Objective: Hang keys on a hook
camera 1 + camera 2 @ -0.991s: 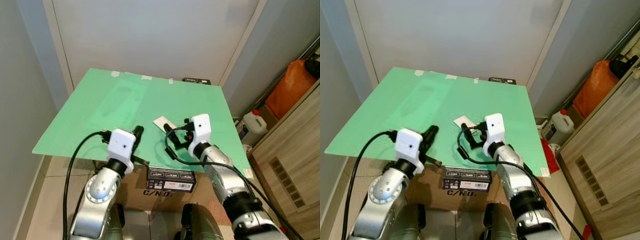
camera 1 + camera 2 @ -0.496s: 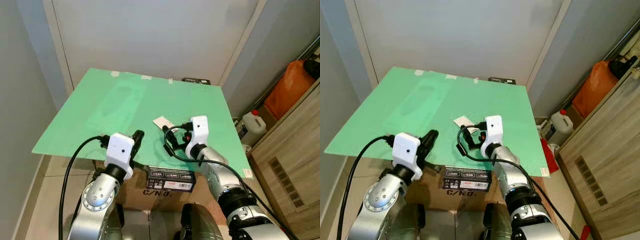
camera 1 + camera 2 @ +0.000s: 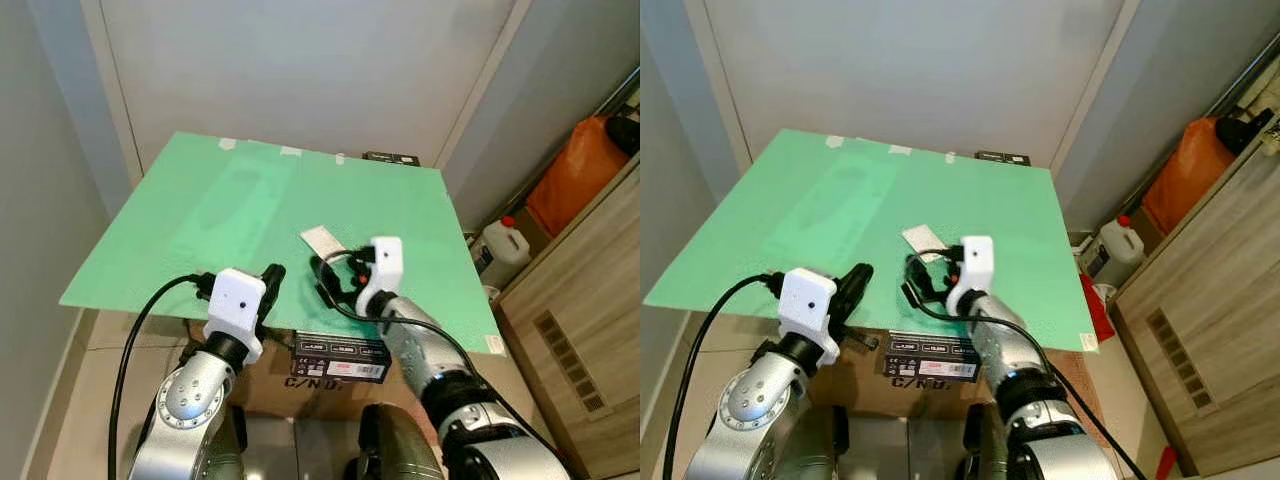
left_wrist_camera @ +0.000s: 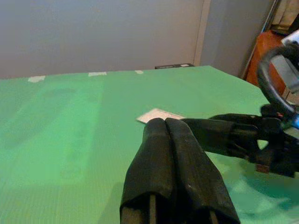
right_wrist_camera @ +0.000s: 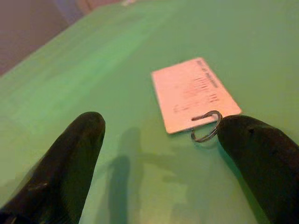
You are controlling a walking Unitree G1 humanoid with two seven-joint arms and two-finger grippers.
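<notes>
In the left eye view, a green mat covered a table across the middle of the frame, with a grey wall behind it. A white tag lay flat on the mat just right of center. The right gripper reached in from the lower right and sat low over the mat just below the tag. The left gripper hung at the mat's near edge, lower center-left, apart from the tag. A cardboard box with a black label stood under the near edge at bottom center. At the right of the frame were a white jug, an orange bag and a wooden cabinet.

The right eye view showed the same layout, the tag touching nothing.

In the left wrist view, the left gripper's fingers were pressed together, holding nothing, at lower center. Beyond their tips the tag lay at mid-frame, with the right gripper's black fingers coming in from the right.

In the right wrist view, the right gripper's fingers were spread wide at the lower corners. The tag lay between and beyond them, right of center. A metal ring through its near end rested on the mat just beside the right-hand finger; I could not tell whether they touched.
</notes>
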